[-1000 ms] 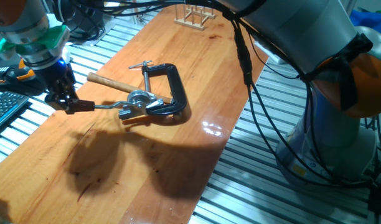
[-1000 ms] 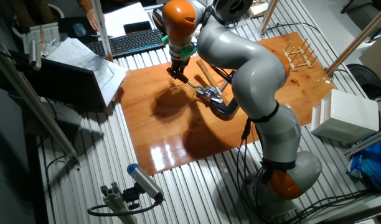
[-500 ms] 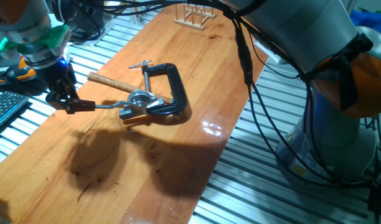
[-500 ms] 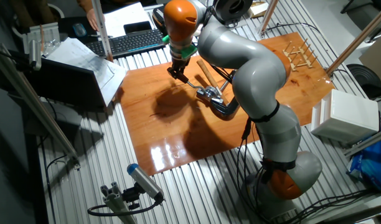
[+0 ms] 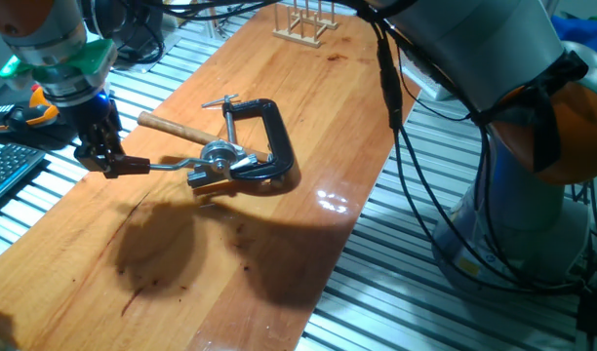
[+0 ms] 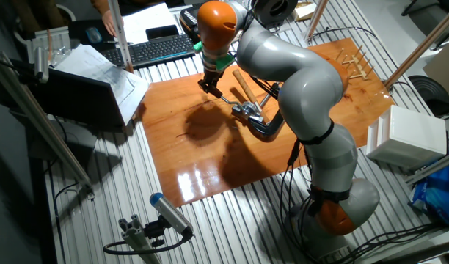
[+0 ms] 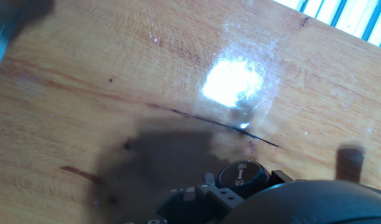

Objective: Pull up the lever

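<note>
The lever [image 5: 167, 167] is a thin silver crank arm that runs from a small silver hub [image 5: 217, 155] to a dark knob [image 5: 133, 166] at its left end. My gripper [image 5: 113, 163] is shut on the knob, well above the wooden table [image 5: 279, 244]. In the other fixed view my gripper [image 6: 208, 87] holds the lever [image 6: 223, 97] left of the hub [image 6: 246, 110]. A black C-clamp [image 5: 274, 146] lies on the table by the hub. The hand view shows only blurred table wood [image 7: 116, 81] and the hand's dark body; the knob is not visible there.
A pale wooden-handled hammer [image 5: 172, 129] lies behind the lever, beside the clamp. A wooden peg rack [image 5: 308, 21] stands at the table's far end. A keyboard [image 6: 155, 50] and papers [image 6: 100, 73] lie off the table beyond my gripper. Arm cables [image 5: 388, 97] hang over the right edge.
My gripper has stayed in place with the knob still in it. The clamp, hub and hammer have not moved.
</note>
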### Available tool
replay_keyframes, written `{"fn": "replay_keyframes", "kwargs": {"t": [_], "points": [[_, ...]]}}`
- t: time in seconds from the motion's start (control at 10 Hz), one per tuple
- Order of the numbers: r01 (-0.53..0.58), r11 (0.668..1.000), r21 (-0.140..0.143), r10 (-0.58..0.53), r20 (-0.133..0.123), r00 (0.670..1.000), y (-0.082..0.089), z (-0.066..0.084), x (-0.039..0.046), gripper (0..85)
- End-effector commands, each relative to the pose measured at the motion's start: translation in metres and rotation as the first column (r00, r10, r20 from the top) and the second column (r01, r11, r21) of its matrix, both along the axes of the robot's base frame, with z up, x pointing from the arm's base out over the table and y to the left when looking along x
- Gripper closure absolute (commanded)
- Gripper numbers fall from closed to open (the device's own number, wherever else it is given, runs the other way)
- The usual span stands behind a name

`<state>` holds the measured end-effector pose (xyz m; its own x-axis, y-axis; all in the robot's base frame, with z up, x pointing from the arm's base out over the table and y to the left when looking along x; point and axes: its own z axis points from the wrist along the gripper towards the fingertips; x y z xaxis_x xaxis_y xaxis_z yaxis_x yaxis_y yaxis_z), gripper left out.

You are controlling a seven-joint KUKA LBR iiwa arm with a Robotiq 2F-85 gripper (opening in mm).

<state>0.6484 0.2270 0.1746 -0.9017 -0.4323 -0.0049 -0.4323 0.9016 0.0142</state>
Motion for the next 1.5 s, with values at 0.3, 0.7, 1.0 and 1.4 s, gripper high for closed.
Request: {"fn": "replay_keyframes", "kwargs": {"t": [0.3,0.7,1.0,1.4], "points": [[0.000,1.000,0.030,-0.001,0.016,1.000,-0.003,0.001,-0.0021,85.0],[0.000,1.000,0.025,0.000,0.010,1.000,0.001,0.001,-0.0013,85.0],[0.000,1.000,0.019,0.000,0.008,1.000,0.005,-0.002,0.0019,85.0],[0.011,1.000,0.008,-0.011,0.019,1.000,0.019,-0.010,0.0191,85.0]]}}
